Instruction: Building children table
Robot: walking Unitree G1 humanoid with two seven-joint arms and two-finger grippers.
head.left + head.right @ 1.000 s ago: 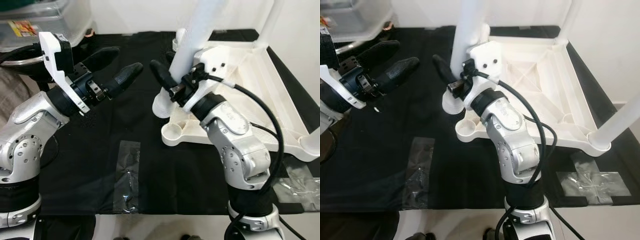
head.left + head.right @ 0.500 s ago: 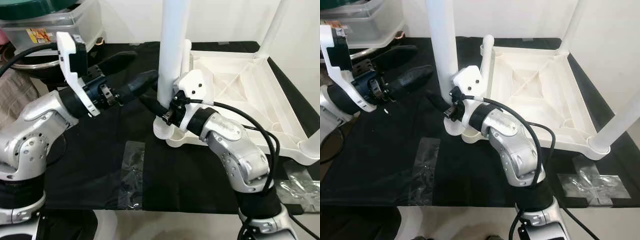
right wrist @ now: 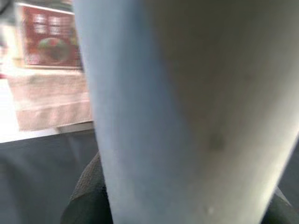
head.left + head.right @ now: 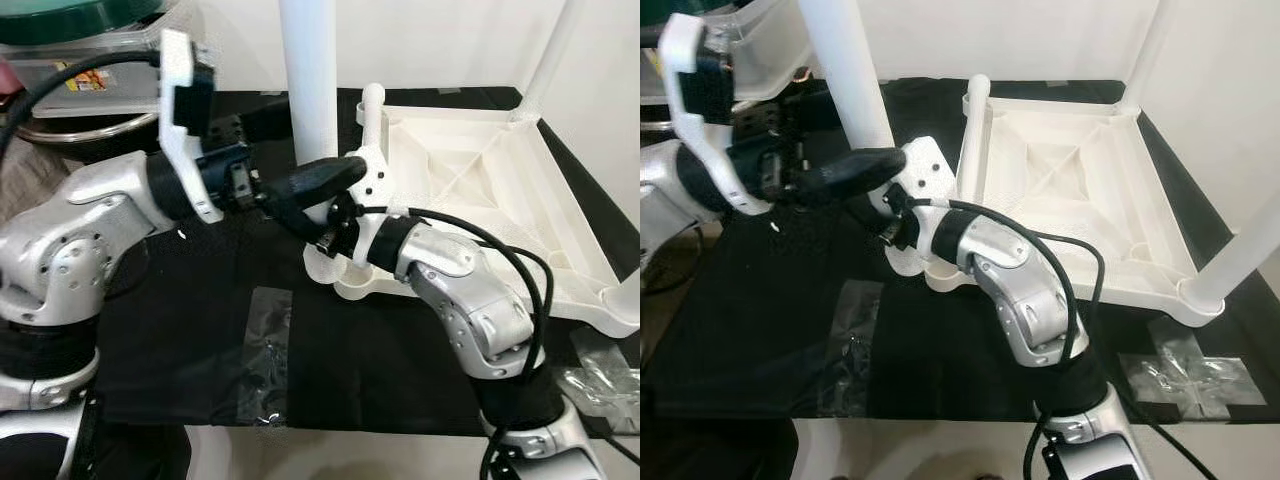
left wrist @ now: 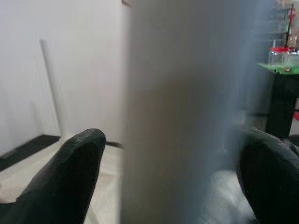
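Upright white table leg (image 4: 308,70) at 12 o'clock, clamped low by right gripper (image 4: 322,228); left gripper (image 4: 300,150) spread around it, pads (image 5: 77,154) apart. Upturned tabletop (image 4: 480,190) at 2 o'clock.

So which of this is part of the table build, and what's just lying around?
Job:
white table leg, held by the right gripper low down, left gripper around it
upturned white tabletop
fitted legs

Lying about:
clear storage bin
tape patches on the black cloth
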